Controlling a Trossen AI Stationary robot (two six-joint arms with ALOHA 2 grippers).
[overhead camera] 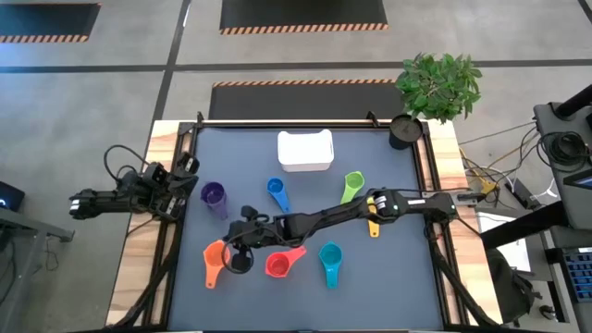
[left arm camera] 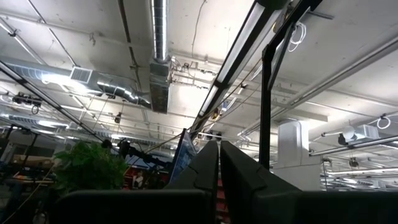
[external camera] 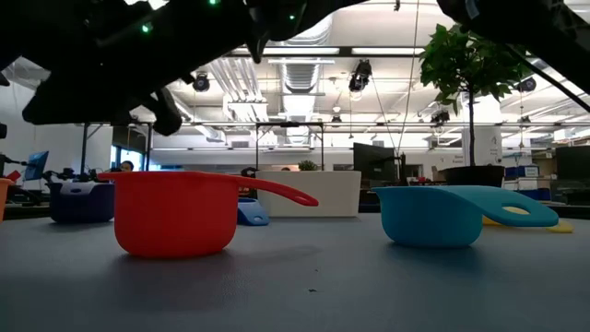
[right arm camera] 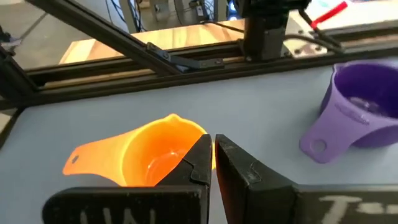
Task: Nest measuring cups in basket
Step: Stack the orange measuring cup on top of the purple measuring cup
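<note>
The white basket (overhead camera: 305, 151) stands at the table's far middle. Loose on the mat lie the purple cup (overhead camera: 214, 196), blue cup (overhead camera: 277, 191), green cup (overhead camera: 352, 185), red cup (overhead camera: 280, 265) and teal cup (overhead camera: 330, 259). The yellow cup (overhead camera: 373, 225) is partly under my right arm. My right gripper (overhead camera: 237, 253) reaches across to the orange cup (overhead camera: 215, 254) at the near left and is shut on nothing. My left gripper (overhead camera: 190, 176) waits shut at the table's left edge, pointing up (left arm camera: 219, 155). My right gripper has nothing between its two fingers, above the mat near the orange cup. The fingers slant down from the table's right. The cup is open side up, its base on the mat.
A black round cup (overhead camera: 404, 131) and a potted plant (overhead camera: 439, 83) stand at the far right corner. In the low view the red cup (external camera: 175, 212) and teal cup (external camera: 433, 214) sit close to the near edge. A dark frame rail (right arm camera: 186, 59) borders the table's left side.
</note>
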